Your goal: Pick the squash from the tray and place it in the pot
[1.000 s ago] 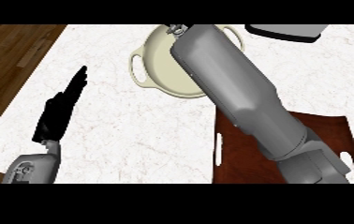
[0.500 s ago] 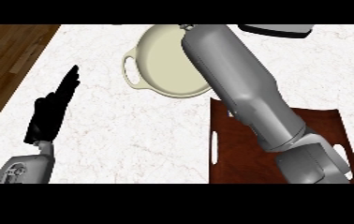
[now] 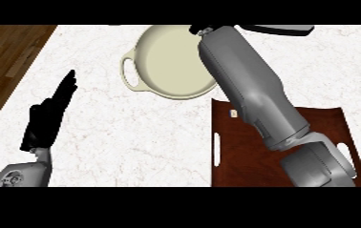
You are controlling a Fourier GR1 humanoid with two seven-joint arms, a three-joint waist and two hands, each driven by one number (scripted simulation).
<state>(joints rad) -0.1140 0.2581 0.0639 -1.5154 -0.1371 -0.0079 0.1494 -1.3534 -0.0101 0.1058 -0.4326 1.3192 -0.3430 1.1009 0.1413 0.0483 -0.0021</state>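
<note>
The right robot hand reaches over the round cream pot, mostly hidden, so I cannot tell its fingers. No squash shows; the dark brown tray has a small light-coloured item near its upper left. The squash could miss the pot. The left robot hand rests open.

A white marble-patterned counter top carries a cream round pot with side handles at twelve o'clock and a dark reddish-brown rectangular tray with white slot handles at four o'clock, the two just apart.

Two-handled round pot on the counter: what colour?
Cream, pale yellowish pot; head view, the only one.
</note>
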